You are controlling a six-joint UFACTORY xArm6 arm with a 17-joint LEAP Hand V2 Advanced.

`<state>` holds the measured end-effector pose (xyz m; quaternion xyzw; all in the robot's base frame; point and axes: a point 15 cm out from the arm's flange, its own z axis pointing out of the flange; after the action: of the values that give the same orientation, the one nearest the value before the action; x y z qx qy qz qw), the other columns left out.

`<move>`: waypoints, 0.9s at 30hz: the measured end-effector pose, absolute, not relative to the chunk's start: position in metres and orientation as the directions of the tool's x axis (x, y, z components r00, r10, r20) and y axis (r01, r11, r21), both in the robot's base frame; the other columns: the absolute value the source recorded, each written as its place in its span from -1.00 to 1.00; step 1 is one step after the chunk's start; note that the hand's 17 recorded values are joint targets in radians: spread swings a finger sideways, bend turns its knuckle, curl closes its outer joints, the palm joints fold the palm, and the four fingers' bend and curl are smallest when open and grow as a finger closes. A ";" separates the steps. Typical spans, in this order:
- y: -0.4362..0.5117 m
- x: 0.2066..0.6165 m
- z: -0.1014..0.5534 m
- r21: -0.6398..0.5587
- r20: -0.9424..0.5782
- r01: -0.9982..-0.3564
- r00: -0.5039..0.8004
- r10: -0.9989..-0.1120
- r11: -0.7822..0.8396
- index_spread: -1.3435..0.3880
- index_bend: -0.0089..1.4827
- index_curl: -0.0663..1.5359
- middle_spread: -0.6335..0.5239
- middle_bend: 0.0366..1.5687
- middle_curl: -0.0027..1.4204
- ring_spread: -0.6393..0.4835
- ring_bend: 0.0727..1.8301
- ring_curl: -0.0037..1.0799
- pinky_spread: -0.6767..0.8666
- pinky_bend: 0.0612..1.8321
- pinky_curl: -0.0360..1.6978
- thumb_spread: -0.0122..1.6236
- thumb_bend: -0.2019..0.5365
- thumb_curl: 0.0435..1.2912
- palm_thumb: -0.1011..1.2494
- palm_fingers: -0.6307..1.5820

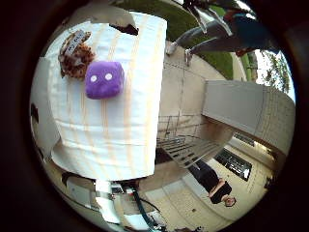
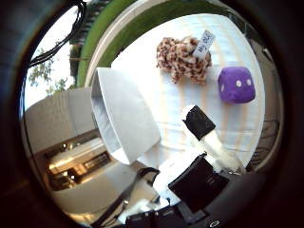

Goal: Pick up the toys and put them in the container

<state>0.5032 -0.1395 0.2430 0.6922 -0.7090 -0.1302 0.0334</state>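
A purple plush die (image 2: 237,85) with white dots and a spotted brown giraffe plush (image 2: 183,59) with a white tag lie side by side on a table under a pale striped cloth (image 2: 171,104). A white open container (image 2: 120,116) stands on the cloth beside them. My hand (image 2: 204,142) is above the cloth, away from the toys, with a black-tipped finger reaching out straight and nothing held. The little finger side palm view shows the purple toy (image 1: 104,79) and the giraffe (image 1: 74,51) from higher up, both far from the palm.
The table stands outdoors on pale paving (image 1: 193,87), with grass (image 2: 123,28) beyond its far edge. A metal frame (image 1: 198,39) stands near the table. The cloth's edges (image 1: 145,145) drop off to the paving.
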 end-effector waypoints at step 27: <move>-0.169 0.490 0.192 0.357 -0.024 -0.934 -0.010 -1.000 0.001 0.03 -0.65 -0.90 -0.21 0.22 0.08 0.13 0.41 0.29 0.35 0.33 -0.27 0.34 -0.47 -0.33 0.58 0.48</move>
<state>0.4901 -0.1685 0.1921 0.6935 -0.6971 -0.1371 0.1194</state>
